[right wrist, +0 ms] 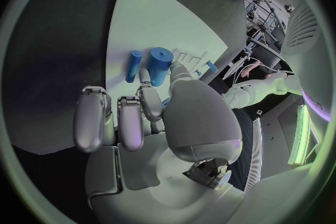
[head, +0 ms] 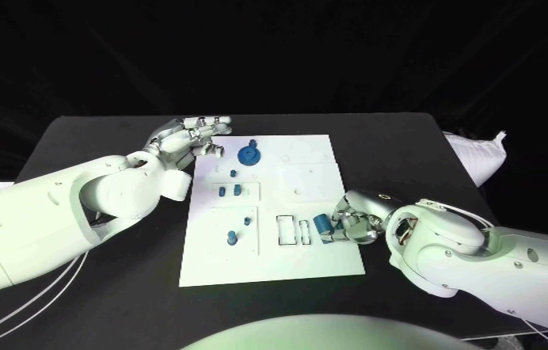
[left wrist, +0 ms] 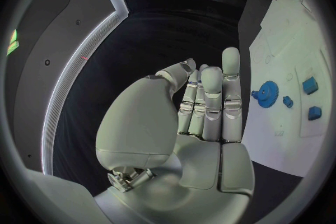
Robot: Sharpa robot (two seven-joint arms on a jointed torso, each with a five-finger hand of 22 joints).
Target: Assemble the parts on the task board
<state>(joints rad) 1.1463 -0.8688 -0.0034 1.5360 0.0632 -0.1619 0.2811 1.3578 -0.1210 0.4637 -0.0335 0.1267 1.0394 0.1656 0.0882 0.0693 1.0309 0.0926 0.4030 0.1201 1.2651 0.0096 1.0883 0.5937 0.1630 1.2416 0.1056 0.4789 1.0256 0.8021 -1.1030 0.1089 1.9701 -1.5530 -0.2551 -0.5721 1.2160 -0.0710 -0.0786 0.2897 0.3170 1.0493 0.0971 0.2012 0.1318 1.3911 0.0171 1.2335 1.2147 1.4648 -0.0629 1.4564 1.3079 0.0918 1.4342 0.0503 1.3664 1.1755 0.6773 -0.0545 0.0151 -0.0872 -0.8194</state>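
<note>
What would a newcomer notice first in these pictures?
First the white board in the middle of the black table, dotted with small blue parts. The largest, a blue gear, sits near the far edge, close to the left hand, which holds nothing. At the near right edge, the right hand rests by a blue cylinder; whether it grips it is unclear.

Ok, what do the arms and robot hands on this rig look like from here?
Both arms are bulky, with smooth, rounded white shells. The left robot hand and right robot hand are silver, with segmented metallic fingers and smooth, rounded palm covers. Thin pale cables trail under the left arm.
</note>
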